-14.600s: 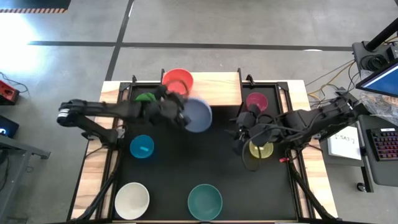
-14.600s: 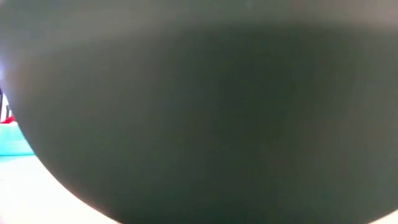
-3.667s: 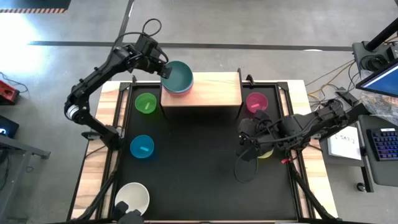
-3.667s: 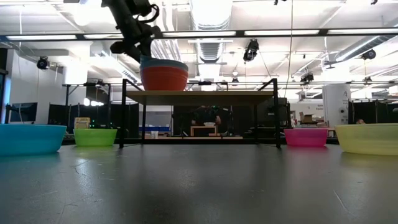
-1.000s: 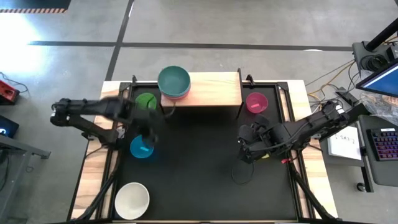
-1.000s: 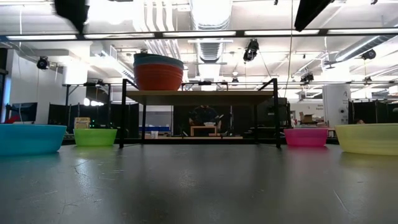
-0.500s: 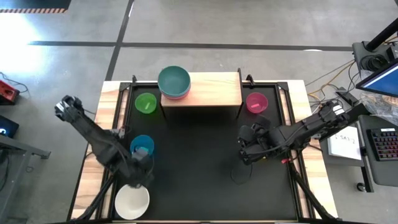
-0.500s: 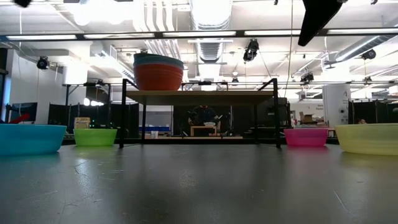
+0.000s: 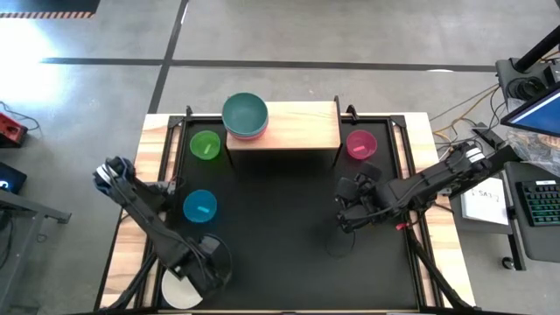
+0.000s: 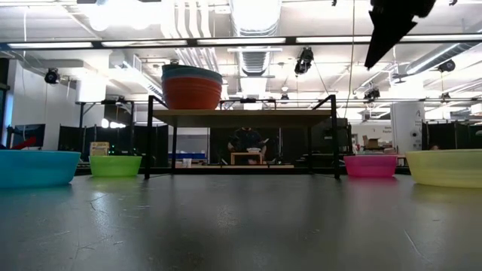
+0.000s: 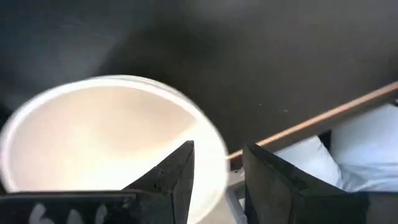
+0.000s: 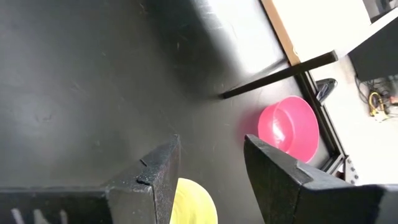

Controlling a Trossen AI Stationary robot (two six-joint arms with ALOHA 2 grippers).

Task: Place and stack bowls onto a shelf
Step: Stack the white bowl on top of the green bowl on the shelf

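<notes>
On the left end of the light-wood shelf [image 9: 297,127] stands a stack of bowls [image 9: 245,115], teal on top, red at the bottom [image 10: 193,90]. A green bowl [image 9: 206,144], a blue bowl [image 9: 200,206] and a pink bowl [image 9: 360,144] sit on the black tabletop. My left gripper [image 11: 217,180] is open above the cream white bowl [image 11: 106,134] at the near left. One finger stands over the bowl's inside and one outside its rim; whether they touch it does not show. My right gripper [image 12: 211,180] hangs open over the yellow bowl [image 12: 194,204].
The shelf's middle and right end are bare wood [image 9: 306,127]. Its thin black legs [image 12: 280,74] stand near the pink bowl [image 12: 289,127]. The table's wooden near edge [image 11: 323,118] runs close beside the white bowl. A keyboard and a screen [image 9: 538,188] sit off the right side.
My left gripper has swung from beside the blue bowl toward the table's near edge and now hangs over the white bowl at the near left corner. The teal bowl has moved from the tabletop to the stack on the shelf.
</notes>
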